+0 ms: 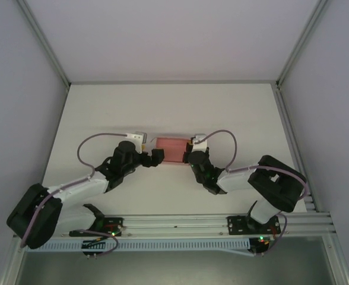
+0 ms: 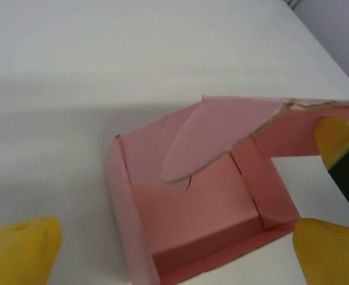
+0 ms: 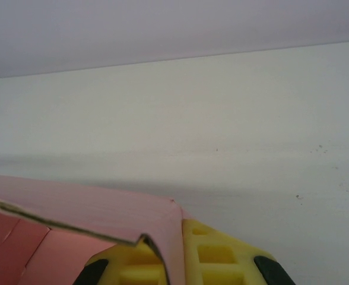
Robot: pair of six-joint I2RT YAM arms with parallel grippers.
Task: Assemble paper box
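One paper box of plain pink thin card, matt on its face, lies on the table near its middle, between two grippers. It is half formed. A shallow rectangular tray rests flat on the table, with low walls folded up along its sides and creases and slits marking one wall. One rounded flap rises tilted over the tray, and its cut edge shows rough and pale brown.

The left gripper is at the box's left end. Its jaws are spread wide, with one wedge-shaped yellow pad on either side of the tray. One pad stands well apart from the card and the other sits just beside a corner.

The right gripper is at the box's right end. Its jaws are pressed together on an upright strip of card, pinching the paper box between two yellow pads with square recesses.

The table is white and smooth, with a few tiny dark specks.
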